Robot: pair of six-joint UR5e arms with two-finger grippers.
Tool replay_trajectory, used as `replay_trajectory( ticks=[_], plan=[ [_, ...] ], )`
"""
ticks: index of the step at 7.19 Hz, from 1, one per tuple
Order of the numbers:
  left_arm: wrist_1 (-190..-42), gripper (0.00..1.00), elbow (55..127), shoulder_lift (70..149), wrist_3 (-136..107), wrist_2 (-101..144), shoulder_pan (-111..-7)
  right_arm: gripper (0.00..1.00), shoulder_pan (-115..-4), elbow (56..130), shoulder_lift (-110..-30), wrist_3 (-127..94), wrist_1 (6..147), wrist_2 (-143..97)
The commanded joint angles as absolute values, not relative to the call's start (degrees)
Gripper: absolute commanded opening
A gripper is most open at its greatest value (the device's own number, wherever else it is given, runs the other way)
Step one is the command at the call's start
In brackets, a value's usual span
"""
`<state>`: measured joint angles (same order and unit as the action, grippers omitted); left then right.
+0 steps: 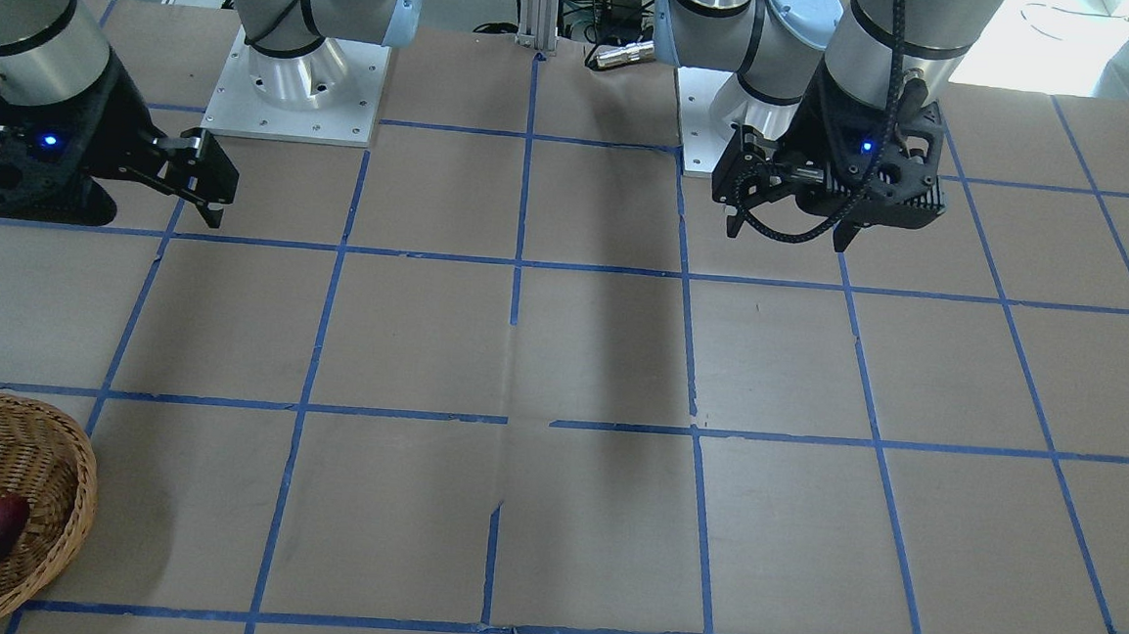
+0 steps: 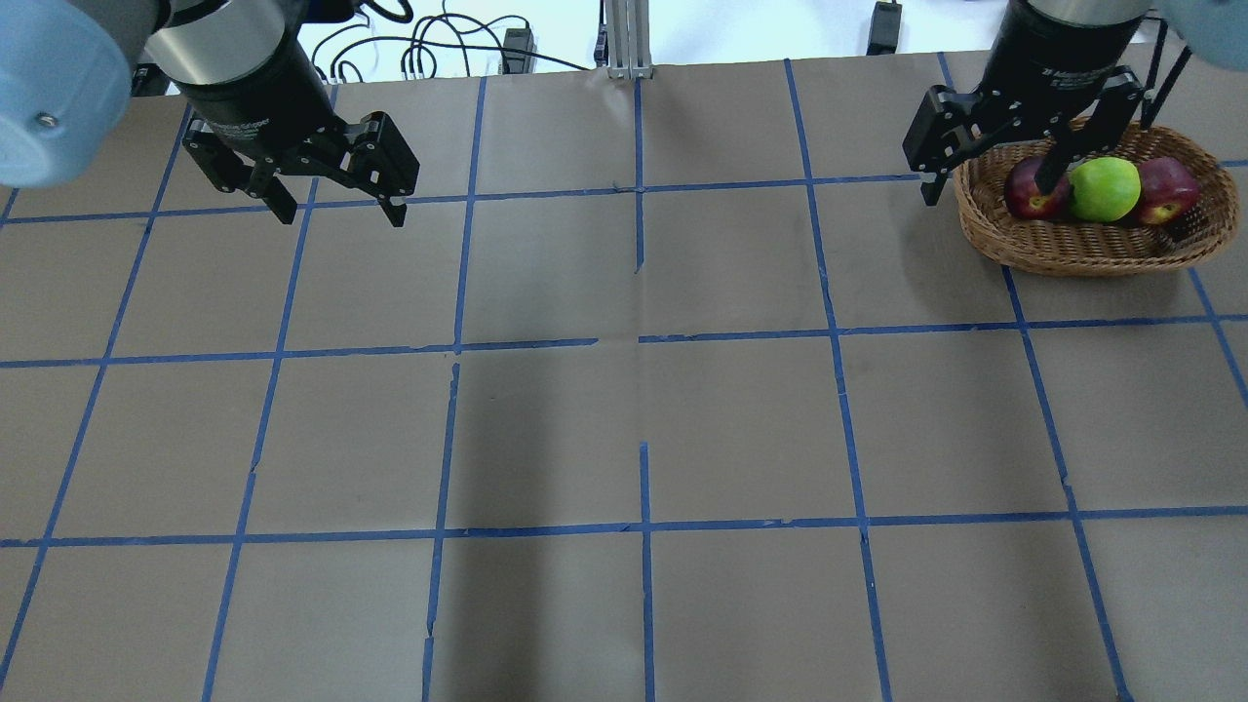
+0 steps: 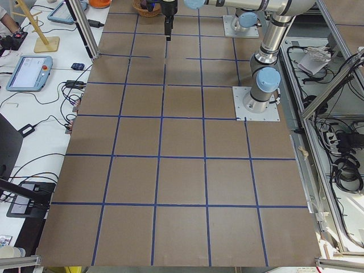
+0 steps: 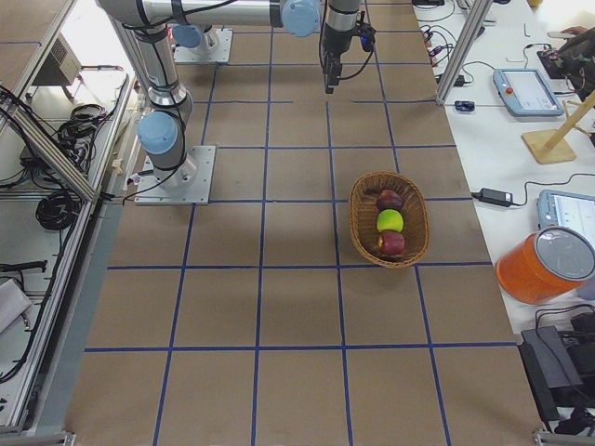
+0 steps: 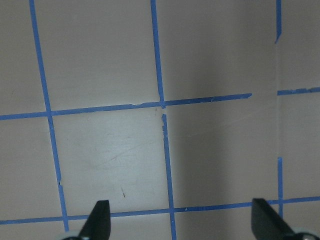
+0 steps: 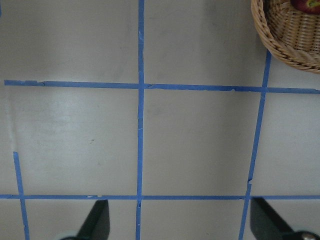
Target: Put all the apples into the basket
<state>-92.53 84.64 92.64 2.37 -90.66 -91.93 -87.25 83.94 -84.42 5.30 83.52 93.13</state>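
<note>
Viewpoint: Clock directions are read from the overhead camera, with twelve o'clock at the table's far edge.

Left gripper [image 2: 341, 210]: At ten o'clock, hanging above the table. Its jaws are spread wide and carry nothing, and its wrist camera shows only bare surface between the fingertips.

Right gripper [image 2: 990, 185]: At two o'clock, likewise spread apart and empty. One finger overlaps the basket in the overhead view. Its wrist camera puts the basket off in the one o'clock corner, so it probably hangs just beside the basket, not over it.

Basket [image 2: 1072, 255]: Oval, light-brown wicker, at two o'clock near the table's right edge.

Apples: All three lie inside the basket in a close row. The maroon apple [image 2: 1029, 193] is at the bowl's nine o'clock, the green apple [image 2: 1105, 188] is in the centre, and the red apple [image 2: 1167, 187] is at three o'clock.

Progress: The task looks complete. No apple shows outside the basket, and neither gripper has anything to let go.

Surface: The table [image 2: 741, 429] is covered in brown paper and ruled into squares by blue tape [image 2: 645, 585], which is nicked and broken in places. A soft shadow runs down the middle.

Room: An aluminium post [image 2: 626, 39] and loose cables [image 2: 439, 54] sit at twelve o'clock. The right-side view shows a bench past the basket with a teach pendant [image 4: 525, 91] and an orange tub [image 4: 544, 265].
</note>
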Motion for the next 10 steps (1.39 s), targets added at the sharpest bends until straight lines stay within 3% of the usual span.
replay_trajectory(
  ticks=[1,10],
  plan=[
    [-92.55,1.00,84.64,92.64,2.37,-90.62,-91.93,1.00,-87.80,86.21,-86.64,5.19,82.97,93.08],
    [-92.46,1.00,84.55,92.64,2.37,-90.62,-91.85,1.00,-87.89,87.89,-90.26,3.34,80.68,88.86]
  ],
)
